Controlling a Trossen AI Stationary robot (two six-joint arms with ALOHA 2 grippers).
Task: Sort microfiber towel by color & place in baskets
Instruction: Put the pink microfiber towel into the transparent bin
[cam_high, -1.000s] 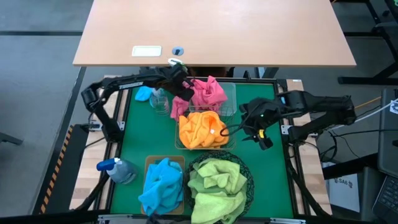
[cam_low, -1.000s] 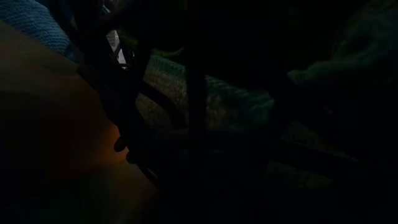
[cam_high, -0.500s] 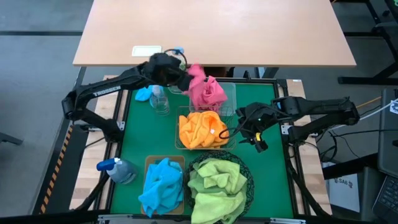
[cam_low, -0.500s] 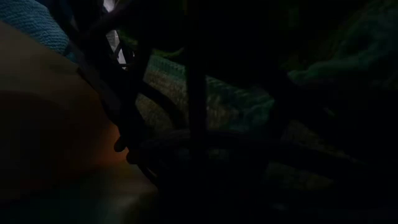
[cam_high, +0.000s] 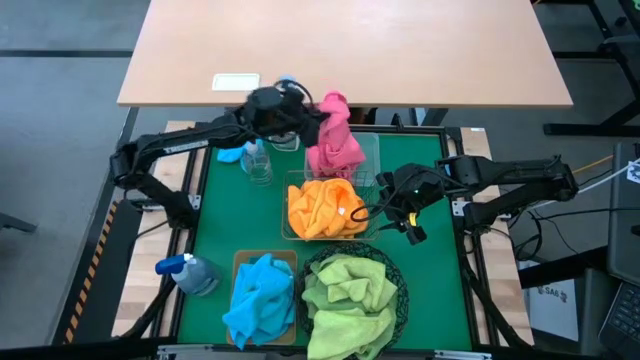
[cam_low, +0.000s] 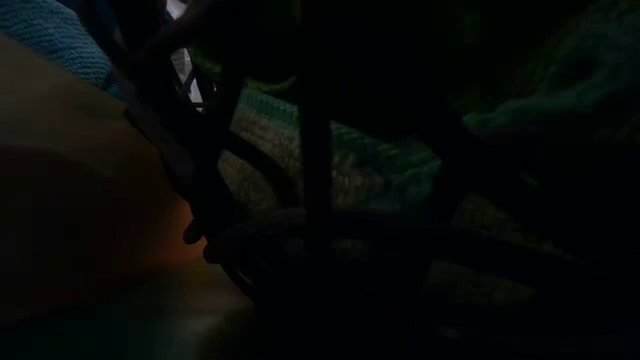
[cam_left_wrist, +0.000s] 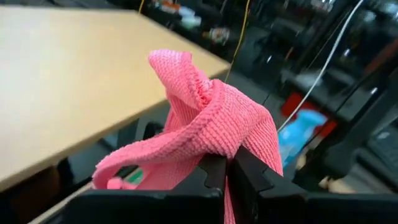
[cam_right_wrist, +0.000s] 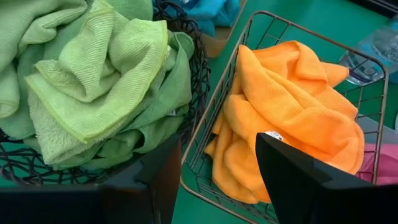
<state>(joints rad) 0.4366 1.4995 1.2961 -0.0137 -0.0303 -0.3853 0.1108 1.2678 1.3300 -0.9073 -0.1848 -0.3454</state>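
Note:
A pink towel (cam_high: 336, 138) is raised over the clear basket (cam_high: 368, 150) at the table's far side, with my left gripper (cam_high: 305, 115) shut on it. Orange towels (cam_high: 322, 208) fill the wire basket (cam_right_wrist: 249, 37) in the middle. Blue towels (cam_high: 262, 295) lie in the tan bin (cam_high: 243, 262) at the near edge. Green towels (cam_high: 350, 292) fill the round black mesh basket (cam_high: 398, 285). My right gripper (cam_high: 405, 212) hovers open to the right of the orange towels, above the gap between that basket and the black one (cam_right_wrist: 217, 186). The low view is dark. My left gripper pinches a bunched fold of the pink towel (cam_left_wrist: 231, 146) between its two fingers (cam_left_wrist: 249, 180), near the towel's top. The fingers come nearly level from the table's left. A loop of cloth stands above them; the rest hangs down, its lower part (cam_high: 340, 165) in the clear basket.
A spray bottle (cam_high: 190, 272) stands at the near left and a clear plastic water bottle (cam_high: 256, 160) at the far left beside the clear basket. A light wooden table (cam_high: 340, 50) lies beyond the far edge. Bare green mat (cam_high: 225, 215) shows at the left.
My left gripper has risen and gone toward the far edge, tipping from pointing down to nearly level, still shut on the pink towel. The towel's upper part has been drawn up out of the clear basket; its lower part has stayed there.

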